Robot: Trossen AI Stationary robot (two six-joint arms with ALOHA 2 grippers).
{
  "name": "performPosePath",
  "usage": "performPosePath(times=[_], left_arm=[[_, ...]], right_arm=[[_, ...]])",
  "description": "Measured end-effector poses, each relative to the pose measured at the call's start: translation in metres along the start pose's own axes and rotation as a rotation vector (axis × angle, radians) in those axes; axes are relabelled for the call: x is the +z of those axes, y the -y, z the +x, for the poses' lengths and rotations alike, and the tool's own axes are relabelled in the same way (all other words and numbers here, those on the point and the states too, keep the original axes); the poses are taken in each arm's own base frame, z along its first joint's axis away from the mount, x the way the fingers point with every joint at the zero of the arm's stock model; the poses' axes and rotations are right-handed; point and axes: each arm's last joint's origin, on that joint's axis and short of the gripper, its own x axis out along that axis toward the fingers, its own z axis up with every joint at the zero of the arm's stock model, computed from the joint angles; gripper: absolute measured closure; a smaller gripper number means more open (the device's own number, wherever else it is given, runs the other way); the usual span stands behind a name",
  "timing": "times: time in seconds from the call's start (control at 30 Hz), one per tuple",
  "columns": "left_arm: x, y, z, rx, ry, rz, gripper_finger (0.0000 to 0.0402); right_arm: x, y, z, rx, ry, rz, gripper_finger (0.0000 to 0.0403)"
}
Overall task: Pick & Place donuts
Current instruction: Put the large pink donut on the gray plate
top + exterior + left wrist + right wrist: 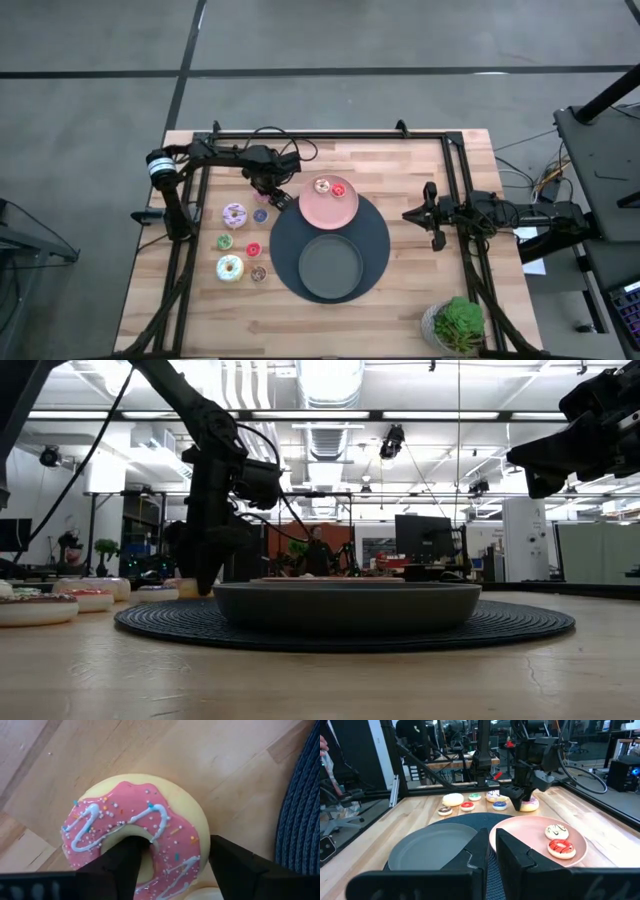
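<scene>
A pink-frosted donut (145,825) with white icing lines and sprinkles lies flat on the wooden table, next to the pink plate (318,212). My left gripper (172,865) points down over it, open. One finger stands in the donut's hole and the other outside its rim. The pink plate holds two small donuts, a white one (322,186) and a red one (339,189). Several more donuts lie at the table's left, among them a lilac one (234,214) and a white one (229,267). My right gripper (491,850) waits at the right, level and shut. My left gripper comes from above with one finger (125,862) in the pink donut's hole and the other finger (235,865) just outside the outer rim (202,837). The ring's wall is between them. I cannot tell whether either finger touches it. The donut lies flat on the table.
A dark grey plate (330,290) sits on a round dark woven mat (375,235), and the pink plate overlaps the mat's far edge. A potted green plant (458,325) stands at the near right corner. Black rails run along the table's edges.
</scene>
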Motion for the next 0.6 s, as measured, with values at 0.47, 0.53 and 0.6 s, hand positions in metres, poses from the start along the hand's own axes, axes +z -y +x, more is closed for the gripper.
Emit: performPosePath(times=[0.47, 0.53, 0.6], left_arm=[[0.0005, 0.0003, 0.0002, -0.004, 0.004, 0.001, 0.0254], [0.0005, 0.0003, 0.0002, -0.005, 0.004, 0.001, 0.0255], [0.0005, 0.0003, 0.0002, -0.005, 0.004, 0.003, 0.0255]], right_arm=[[0.0, 0.0, 0.0, 0.0, 0.0, 0.0, 0.0374], [0.0002, 0.0, 0.0, 0.0, 0.001, 0.0, 0.0374], [0.0, 0.0, 0.0, 0.0, 0.001, 0.0, 0.0374]])
